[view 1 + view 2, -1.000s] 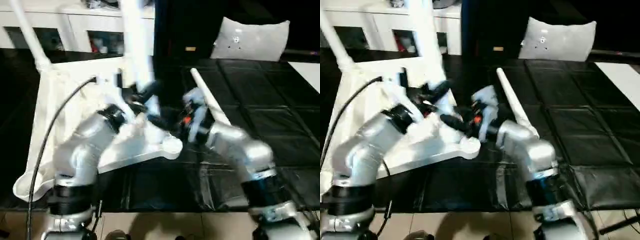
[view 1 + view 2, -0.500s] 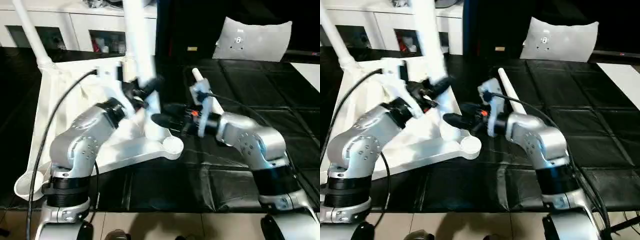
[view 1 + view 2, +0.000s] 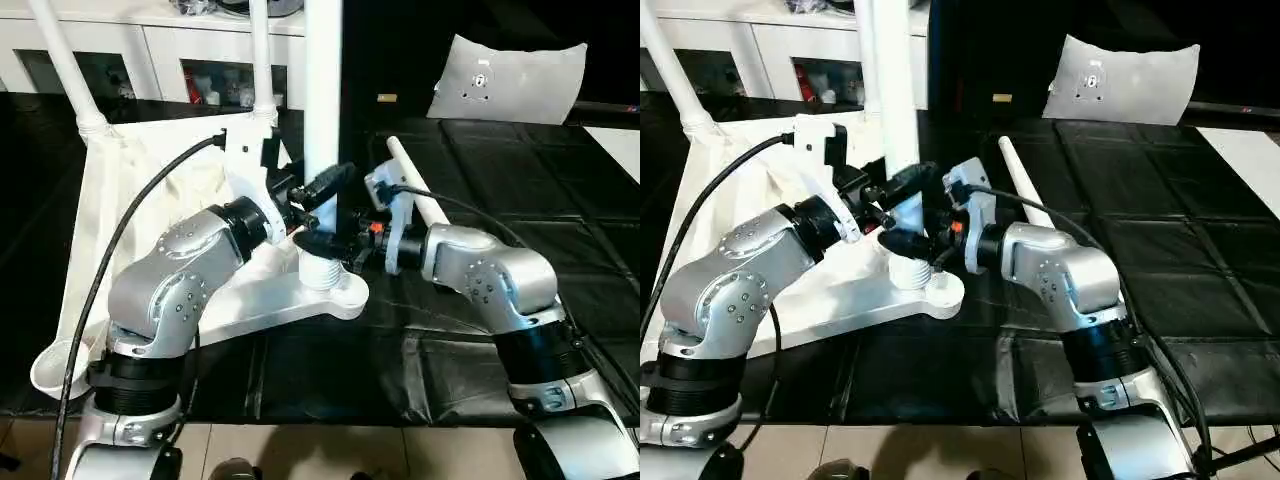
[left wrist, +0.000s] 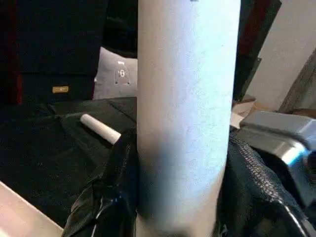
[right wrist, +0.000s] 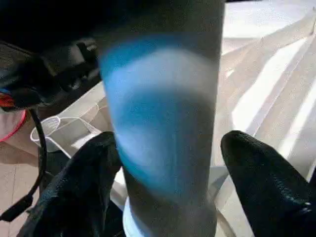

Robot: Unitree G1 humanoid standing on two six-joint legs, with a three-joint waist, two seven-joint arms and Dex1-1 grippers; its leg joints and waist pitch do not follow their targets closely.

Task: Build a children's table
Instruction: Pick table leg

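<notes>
Left eye view shows the children's table top (image 3: 150,200) lying upside down on the black floor mat (image 3: 520,230), ribbed underside up, so its round corner sockets face upward and can take the legs. Two legs (image 3: 62,60) already stand in the far corners. A third leg (image 3: 322,110) is held upright at the near corner socket (image 3: 335,290), its foot not yet in the collar.

Both arms meet at that leg, low down near the socket. The left gripper (image 3: 322,200) is clamped around the leg, one black finger on each side, which I take to be what keeps the leg vertical over the hole. The right gripper (image 5: 173,177) has its fingers spread to either side of the same leg with a gap showing, so it brackets the leg without clearly squeezing it; it looks ready to steady or twist it.

The fourth leg (image 3: 415,185) lies flat on the mat just behind the right forearm, within easy reach for the other empty socket (image 3: 55,362) at the near left corner. A white cabinet (image 3: 130,50) stands beyond.
</notes>
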